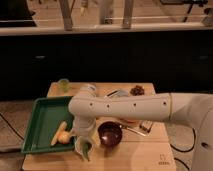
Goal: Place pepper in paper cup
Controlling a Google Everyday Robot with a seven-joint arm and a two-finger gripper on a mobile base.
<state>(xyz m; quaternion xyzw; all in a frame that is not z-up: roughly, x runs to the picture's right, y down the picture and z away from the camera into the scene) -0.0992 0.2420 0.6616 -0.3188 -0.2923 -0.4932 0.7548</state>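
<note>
My gripper [84,146] points down over the table's front left, just off the green tray's [42,117] right front corner and left of the dark brown bowl [109,134]. The green pepper [86,149] shows at the gripper's tip, hanging close to the tabletop. A small white curved shape [79,145] hugs the pepper's left side; it may be the paper cup, but I cannot separate it from the gripper. My white arm [130,106] reaches in from the right and hides the table's middle.
Yellow items [61,134] lie in the tray. A small light-green cup [63,84] stands at the back left. A whitish container [89,88] and a brown item [137,90] sit at the back. A small packet [146,126] lies right of the bowl.
</note>
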